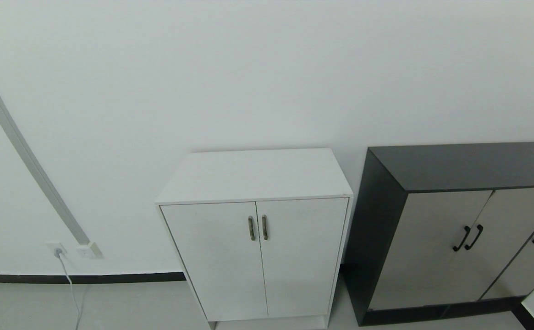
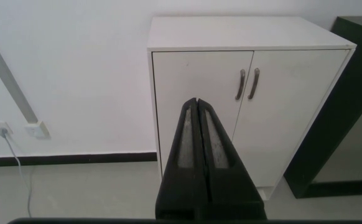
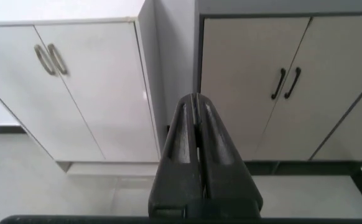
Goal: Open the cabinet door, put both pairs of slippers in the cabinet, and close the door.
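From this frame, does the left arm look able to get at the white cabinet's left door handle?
Probably yes: nothing stands between the left gripper and the left door handle of the white cabinet. The gripper sits apart from it with jaws shut, so they would have to open first.

A plain indoor room, more office or test space than home: a white two-door cabinet (image 1: 254, 238) stands against a bare white wall (image 1: 267, 68) on a smooth grey floor (image 1: 129, 305). Just right of it stands a black cabinet with grey doors (image 1: 432, 247). Left of it, a wall-mounted cable duct (image 1: 24, 151) slants down to a wall socket (image 1: 57, 250) above a black skirting strip (image 1: 79, 277).
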Motion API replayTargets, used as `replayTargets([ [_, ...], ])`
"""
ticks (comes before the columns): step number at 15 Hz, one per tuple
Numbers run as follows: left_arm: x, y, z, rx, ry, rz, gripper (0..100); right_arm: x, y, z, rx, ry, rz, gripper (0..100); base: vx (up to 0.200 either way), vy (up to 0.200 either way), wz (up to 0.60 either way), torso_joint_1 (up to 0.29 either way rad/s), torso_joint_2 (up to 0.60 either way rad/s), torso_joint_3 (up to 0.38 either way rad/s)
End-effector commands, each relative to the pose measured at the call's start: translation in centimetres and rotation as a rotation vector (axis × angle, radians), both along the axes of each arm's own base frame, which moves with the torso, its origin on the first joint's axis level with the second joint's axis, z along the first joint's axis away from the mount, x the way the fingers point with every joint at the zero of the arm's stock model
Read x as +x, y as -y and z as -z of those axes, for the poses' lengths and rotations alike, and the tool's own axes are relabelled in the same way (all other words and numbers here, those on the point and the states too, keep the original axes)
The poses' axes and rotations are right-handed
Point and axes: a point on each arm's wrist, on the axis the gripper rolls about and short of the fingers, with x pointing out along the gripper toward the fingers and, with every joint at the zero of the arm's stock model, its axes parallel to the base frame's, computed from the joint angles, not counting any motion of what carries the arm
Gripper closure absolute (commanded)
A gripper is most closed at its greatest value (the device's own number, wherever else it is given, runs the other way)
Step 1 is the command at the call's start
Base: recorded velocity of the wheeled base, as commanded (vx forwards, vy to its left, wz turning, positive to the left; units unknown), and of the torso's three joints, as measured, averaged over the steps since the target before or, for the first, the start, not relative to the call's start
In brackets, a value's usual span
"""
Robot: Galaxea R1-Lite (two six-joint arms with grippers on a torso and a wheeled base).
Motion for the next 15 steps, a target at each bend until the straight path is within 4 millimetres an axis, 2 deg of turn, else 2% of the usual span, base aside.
replayTargets([
  [1, 0.01, 0.0, 0.01, 0.0, -0.002, -0.001, 100, -0.23, -0.03, 0.05, 0.001, 0.031, 0.016, 100, 0.0, 0.0, 0.0, 0.0, 0.0, 0.0],
  [4, 0.01, 0.0, 0.01, 0.0, -0.002, -0.001, 100, -0.62, 0.11, 0.15, 0.012, 0.082, 0.115, 100, 0.0, 0.0, 0.0, 0.0, 0.0, 0.0],
  [6, 0.01, 0.0, 0.01, 0.0, -0.002, -0.001, 100, -0.63, 0.24, 0.01, 0.09, 0.098, 0.178, 100, 0.0, 0.0, 0.0, 0.0, 0.0, 0.0],
  [15, 0.01, 0.0, 0.01, 0.003, -0.002, -0.001, 100, -0.63, 0.24, 0.03, 0.085, 0.096, 0.176, 100, 0.0, 0.0, 0.0, 0.0, 0.0, 0.0],
])
